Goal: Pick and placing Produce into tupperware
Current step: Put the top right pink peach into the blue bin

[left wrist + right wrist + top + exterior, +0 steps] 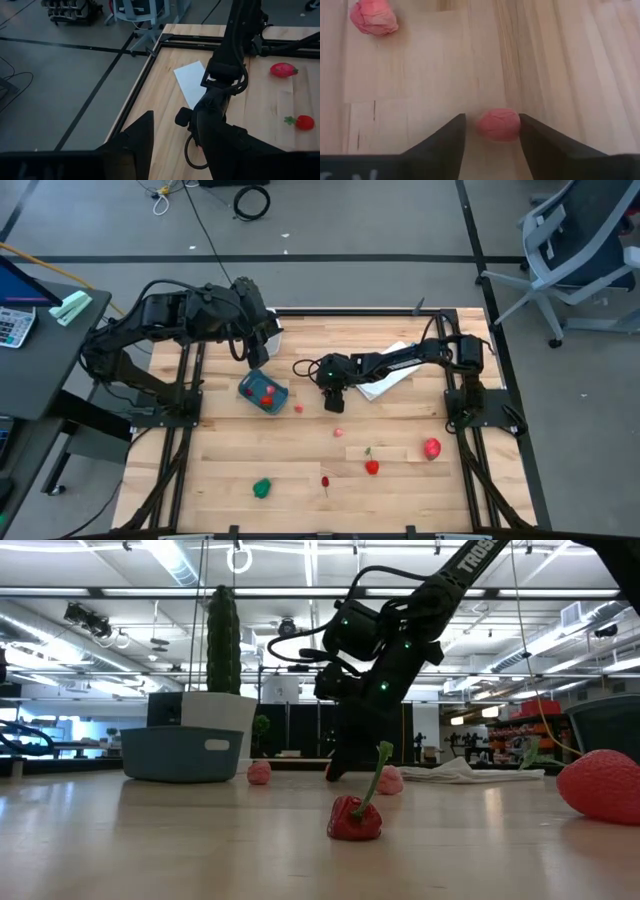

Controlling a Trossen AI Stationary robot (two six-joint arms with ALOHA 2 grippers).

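My right gripper is down at the table's middle, open, its fingers on either side of a small pink piece of produce lying on the wood. A second pink piece lies beyond it, toward the teal tupperware, which has red produce in it. My left gripper hangs raised over the far left, open, nothing between its fingers. More produce lies nearer the front: a pink piece, a red pepper, a strawberry, a small red piece and a green one. My right gripper comes down slanting from the table's right side. One finger stands right against the pink piece's side; whether it touches, I cannot tell. The other finger is a small gap away. The piece rests on the table.
A flat white item lies under my right arm at the far right. A cactus in a white pot stands behind the tupperware. Bare wood lies between the scattered pieces at the front.
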